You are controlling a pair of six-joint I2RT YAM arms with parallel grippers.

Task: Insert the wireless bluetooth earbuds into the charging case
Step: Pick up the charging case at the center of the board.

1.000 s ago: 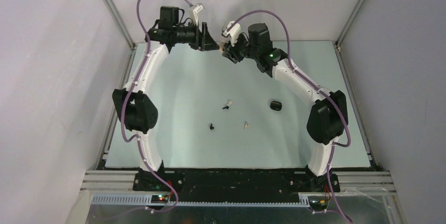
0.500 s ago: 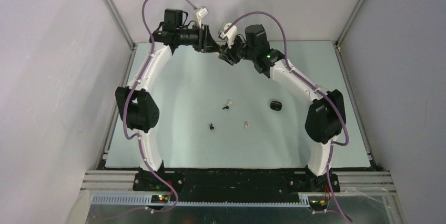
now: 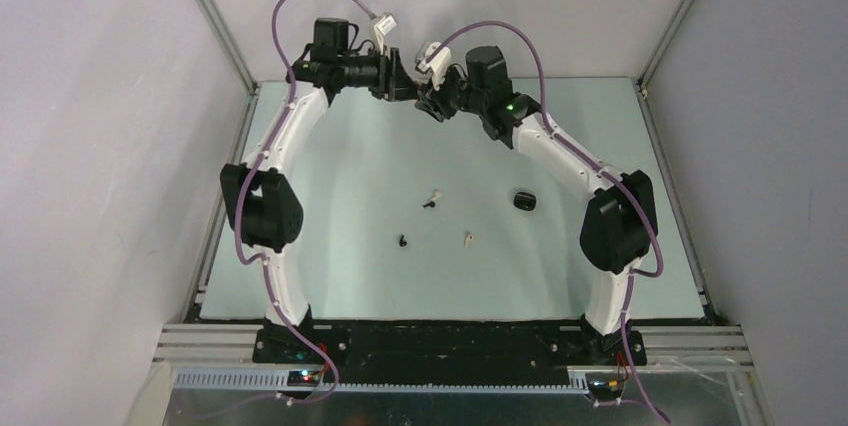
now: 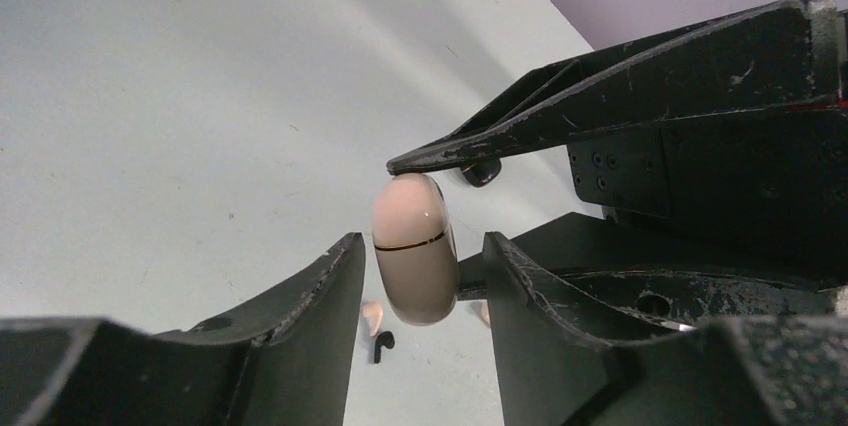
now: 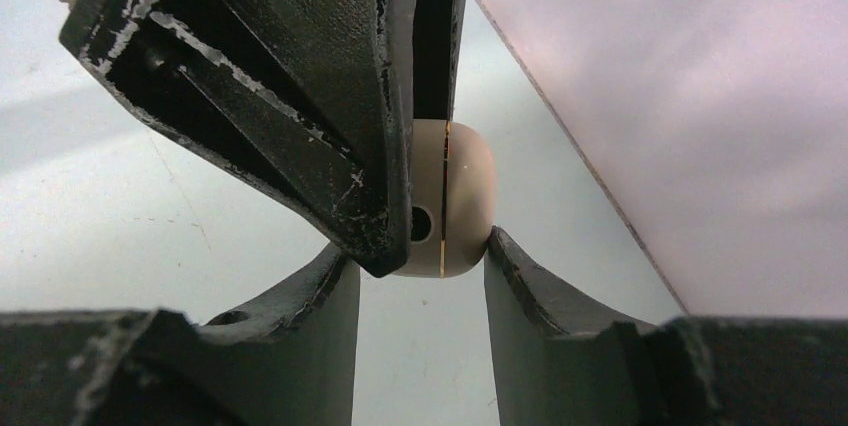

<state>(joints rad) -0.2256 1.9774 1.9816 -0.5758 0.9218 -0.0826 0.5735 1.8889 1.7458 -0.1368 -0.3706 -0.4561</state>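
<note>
A cream charging case (image 4: 413, 266) with a thin dark seam hangs in the air at the back middle of the table. My right gripper (image 5: 415, 246) is shut on it; the case (image 5: 465, 196) presses on its right finger, and its other side is hidden. My left gripper (image 4: 415, 246) is open around the case, with small gaps on both sides. In the top view both grippers meet, left (image 3: 408, 92) and right (image 3: 428, 102). On the table lie a cream earbud (image 3: 437, 193), black ones (image 3: 428, 204) (image 3: 402, 241) and another cream one (image 3: 468, 238).
A black closed case (image 3: 525, 200) lies on the table to the right of the earbuds. The pale table (image 3: 330, 176) is bounded by grey walls on the left, right and back. A cream bud (image 4: 372, 316) and a black bud (image 4: 383, 344) show under the held case.
My left gripper has moved right and my right gripper slightly left, so the two now overlap around the cream case. The earbuds and black case have not moved.
</note>
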